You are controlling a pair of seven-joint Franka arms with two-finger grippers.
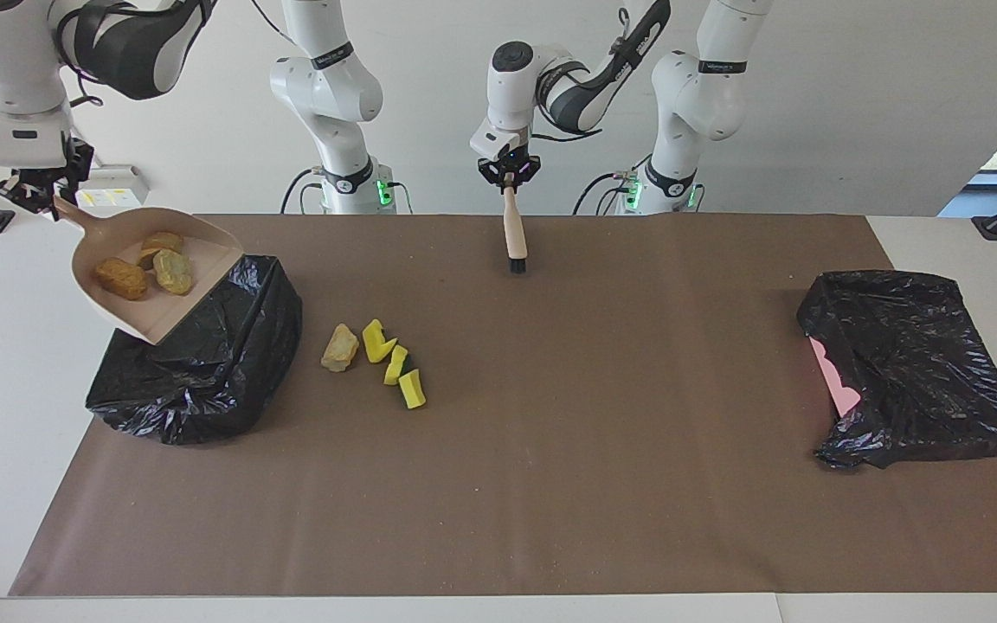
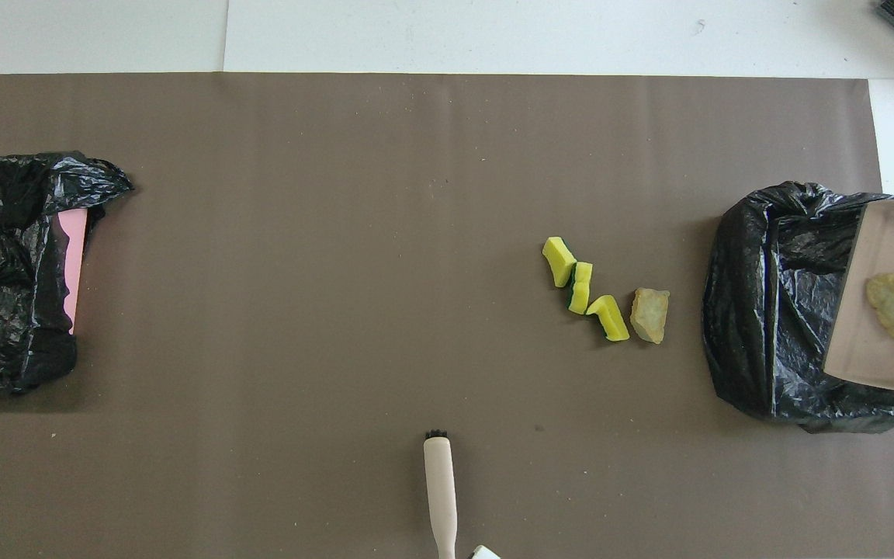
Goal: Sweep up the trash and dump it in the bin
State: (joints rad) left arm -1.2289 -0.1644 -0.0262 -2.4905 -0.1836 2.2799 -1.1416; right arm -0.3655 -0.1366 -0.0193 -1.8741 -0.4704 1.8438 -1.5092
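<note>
Right gripper (image 1: 41, 192) fingers clamped on the handle of the beige dustpan (image 1: 157, 290), held up in the air over the black-bagged bin (image 1: 204, 363) at the right arm's end of the table. The pan tilts, mouth lower than handle, its open edge over the bin's top. Three pieces of trash sit in the pan: an orange-brown bread piece (image 1: 121, 278), a pale tan flat lump (image 1: 172, 271), and another brownish piece (image 1: 161, 243) just beside the lump, toward the handle. All three touch or nearly touch each other; none spilling.

Left gripper (image 1: 508, 176) fingers closed on the handle end of the brush (image 1: 513, 234), which hangs bristles-down, raised over the mat's edge nearest the robots, about mid-table. In the overhead view only the brush (image 2: 440, 489) and a sliver of the gripper show at the bottom edge.

Four trash pieces lie on the brown mat (image 1: 550, 484), near the bin on its side toward the table's middle: a tan crumbly lump (image 1: 340, 348) closest to the bin, then three yellow sponge wedges (image 1: 395, 365) in a short row, the middle one green-backed. The wedges touch or nearly touch; the lump is just beside them.

A second black-bagged bin (image 1: 914, 368) with a pink patch showing sits at the left arm's end of the table, well apart from everything else.
</note>
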